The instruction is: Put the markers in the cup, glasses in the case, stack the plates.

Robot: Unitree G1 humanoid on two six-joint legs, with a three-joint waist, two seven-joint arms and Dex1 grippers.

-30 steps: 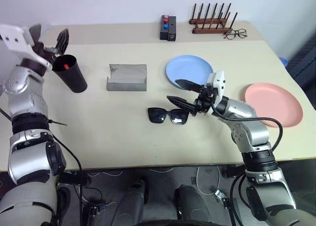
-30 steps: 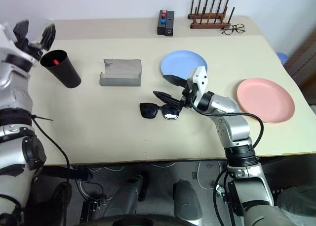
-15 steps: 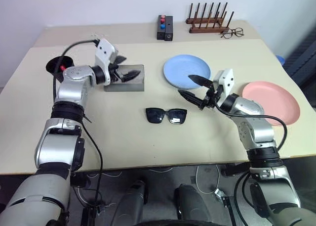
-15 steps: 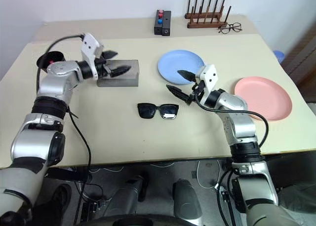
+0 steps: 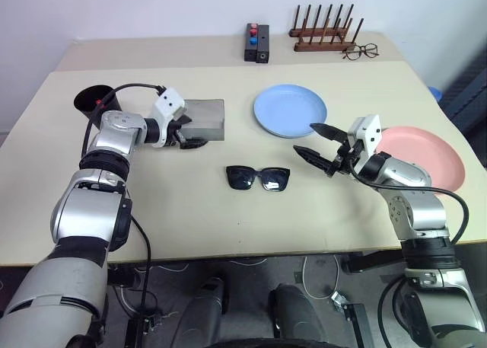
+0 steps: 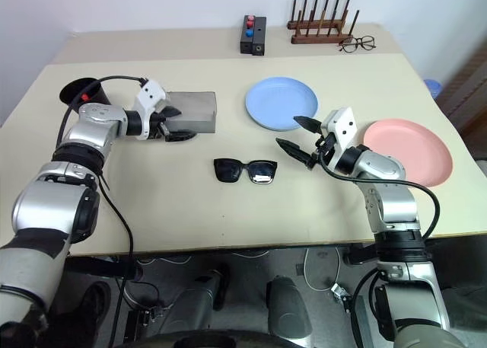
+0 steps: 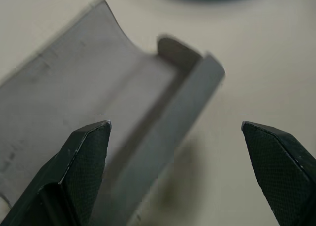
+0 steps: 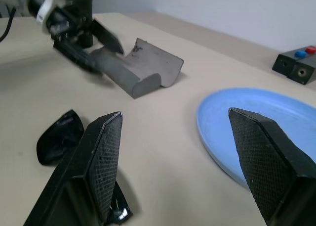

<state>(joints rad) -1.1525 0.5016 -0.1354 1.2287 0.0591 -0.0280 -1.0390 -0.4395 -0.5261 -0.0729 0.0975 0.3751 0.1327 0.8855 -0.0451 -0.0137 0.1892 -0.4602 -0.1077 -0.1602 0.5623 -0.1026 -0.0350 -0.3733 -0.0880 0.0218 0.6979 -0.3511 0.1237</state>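
My left gripper (image 5: 192, 132) sits at the near edge of the grey case (image 5: 199, 119), upper left of centre, fingers apart and empty. My right gripper (image 5: 319, 142) hangs with fingers spread, empty, between the sunglasses (image 5: 258, 177) at centre and the blue plate (image 5: 290, 110).

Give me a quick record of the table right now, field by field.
left gripper: open, at the near edge of the case
right gripper: open, empty, above the table between sunglasses and blue plate
case: lid open, empty
cup: far left, red-capped marker inside
pink plate: apart from blue plate, unstacked
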